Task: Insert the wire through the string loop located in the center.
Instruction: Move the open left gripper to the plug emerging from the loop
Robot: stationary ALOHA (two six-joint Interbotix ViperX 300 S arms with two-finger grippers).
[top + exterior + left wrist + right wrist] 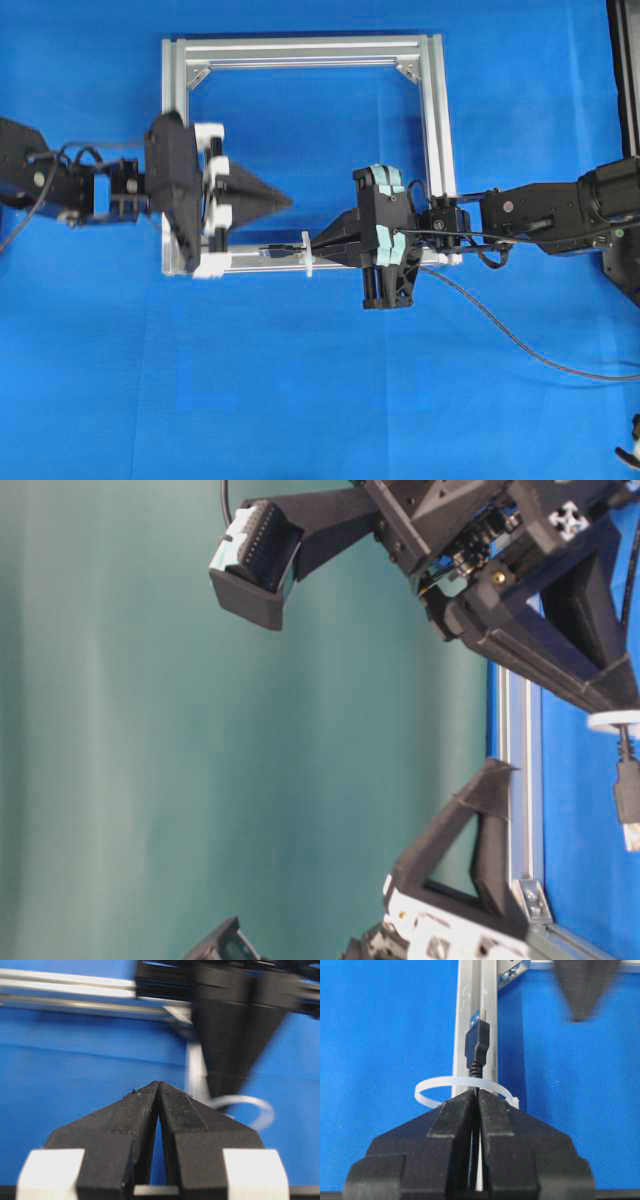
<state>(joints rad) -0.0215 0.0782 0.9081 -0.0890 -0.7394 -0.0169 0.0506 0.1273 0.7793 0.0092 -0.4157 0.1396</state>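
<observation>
The wire (520, 345) is a thin black cable trailing off to the right. My right gripper (476, 1092) is shut on it just behind its plug (477, 1042). The white string loop (427, 1087) stands on the frame's near rail, right at my right fingertips. The plug and a short piece of cable reach through and beyond the string loop (307, 256), with the plug (280, 247) on its left side. My left gripper (287, 202) is shut on nothing and hovers a little behind and left of the loop. In the left wrist view my left gripper (158, 1083) points past the loop (250, 1107).
A square silver aluminium frame (300, 48) lies on the blue cloth, and both grippers work at its near rail (250, 262). My right arm (540, 215) crosses the frame's right rail. From table level the frame rail (520, 780) runs under both grippers.
</observation>
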